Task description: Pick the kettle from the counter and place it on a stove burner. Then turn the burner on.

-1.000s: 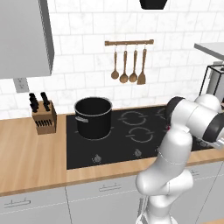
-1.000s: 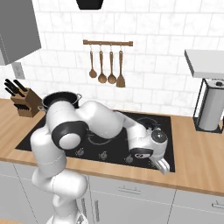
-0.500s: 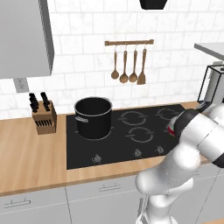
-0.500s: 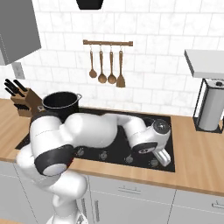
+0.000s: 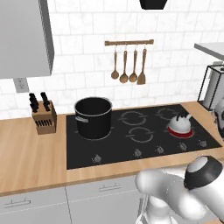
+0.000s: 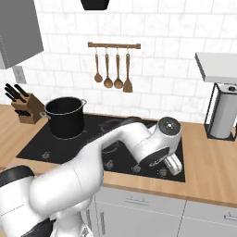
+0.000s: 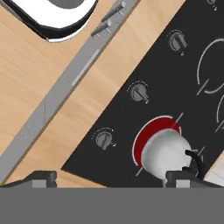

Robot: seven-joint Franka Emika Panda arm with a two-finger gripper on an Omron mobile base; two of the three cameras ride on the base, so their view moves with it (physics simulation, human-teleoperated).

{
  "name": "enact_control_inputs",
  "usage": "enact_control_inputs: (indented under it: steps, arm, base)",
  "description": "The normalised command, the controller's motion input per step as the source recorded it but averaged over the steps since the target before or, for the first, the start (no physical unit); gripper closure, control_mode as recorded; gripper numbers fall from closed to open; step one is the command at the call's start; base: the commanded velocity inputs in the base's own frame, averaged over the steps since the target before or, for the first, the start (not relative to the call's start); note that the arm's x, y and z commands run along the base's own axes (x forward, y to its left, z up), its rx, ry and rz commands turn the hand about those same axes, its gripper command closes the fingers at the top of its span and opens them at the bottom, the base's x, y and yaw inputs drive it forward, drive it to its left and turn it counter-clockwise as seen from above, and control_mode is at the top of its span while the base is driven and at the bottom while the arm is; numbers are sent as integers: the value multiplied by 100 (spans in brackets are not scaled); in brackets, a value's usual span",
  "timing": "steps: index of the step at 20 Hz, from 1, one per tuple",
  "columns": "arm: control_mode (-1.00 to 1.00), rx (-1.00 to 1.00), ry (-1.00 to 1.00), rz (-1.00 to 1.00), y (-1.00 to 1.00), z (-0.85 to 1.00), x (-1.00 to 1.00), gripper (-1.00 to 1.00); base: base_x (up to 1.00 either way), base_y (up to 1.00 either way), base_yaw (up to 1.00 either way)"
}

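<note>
The silver-grey kettle (image 5: 180, 124) with its black handle stands on the front right stove burner (image 5: 181, 133), which glows red. In the hand view the kettle (image 7: 166, 152) covers most of the red burner (image 7: 144, 139), just beyond my right fingertip (image 7: 183, 176). My gripper (image 7: 111, 178) is open with nothing between the jaws, above the stove's front right corner beside the nearest control knob (image 7: 104, 139). In the right base view the gripper (image 6: 173, 164) hangs over the stove's front right edge, and my arm hides the kettle. The wooden counter (image 5: 30, 162) surrounds the stove.
A large black pot (image 5: 92, 117) sits on the left burners. A knife block (image 5: 43, 118) stands on the counter at far left. A paper towel holder (image 6: 224, 115) stands at right. Further knobs (image 7: 139, 92) line the stove's front edge. Utensils (image 5: 128, 65) hang on the wall.
The jaws have opened wide. My arm has swung down and to the right, uncovering the kettle and the red burner in the left base view.
</note>
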Motion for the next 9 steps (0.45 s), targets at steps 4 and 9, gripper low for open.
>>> enact_control_inputs:
  steps: [4,9]
  arm:
    - [-100,0,-17,0,92,86,-100,-100]
    - [-100,-14,-35,0,100,11,-100,-100]
  base:
    - [0,0,0]
    - [0,0,0]
